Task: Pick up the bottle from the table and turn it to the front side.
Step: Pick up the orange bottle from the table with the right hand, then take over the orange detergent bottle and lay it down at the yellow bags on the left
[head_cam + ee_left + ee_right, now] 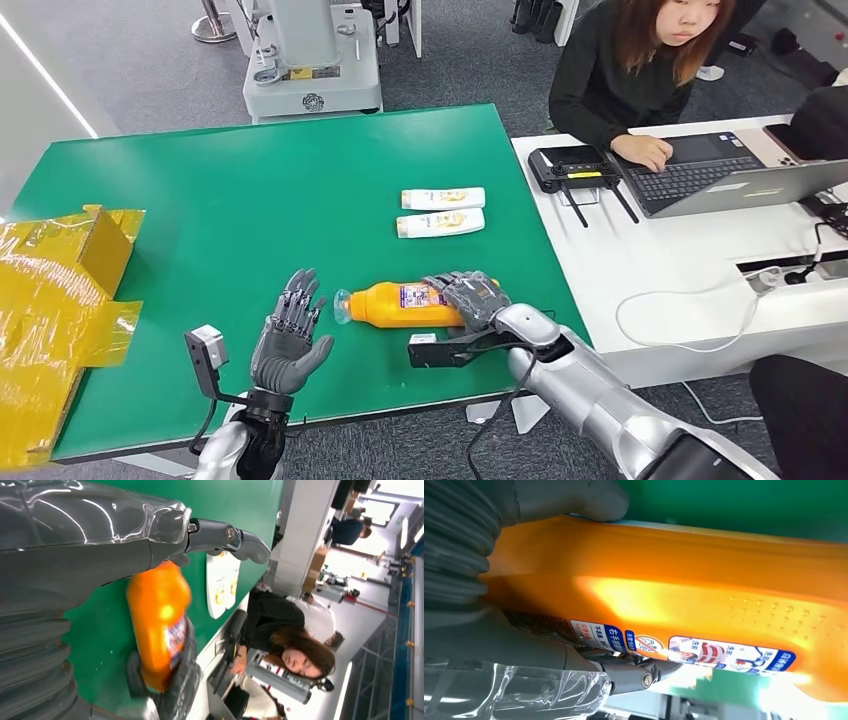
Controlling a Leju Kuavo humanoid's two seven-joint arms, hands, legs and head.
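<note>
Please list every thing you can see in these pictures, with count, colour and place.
bottle: one, orange, lying on the green table, near edge
tubes: two, white, side by side, mid-table
table: one, green
box: one, yellow, at the table's left end
radio unit: one, black, on the white desk
laptop: one, grey, white desk
person: one, black top, typing
left hand: open, beside the bottle's cap
right hand: fingers around the bottle's base

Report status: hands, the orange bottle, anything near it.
Right hand grips orange bottle, lying on its side on green table. Left hand open beside its cap, fingers apart. Two white bottles lie farther back, clear.
</note>
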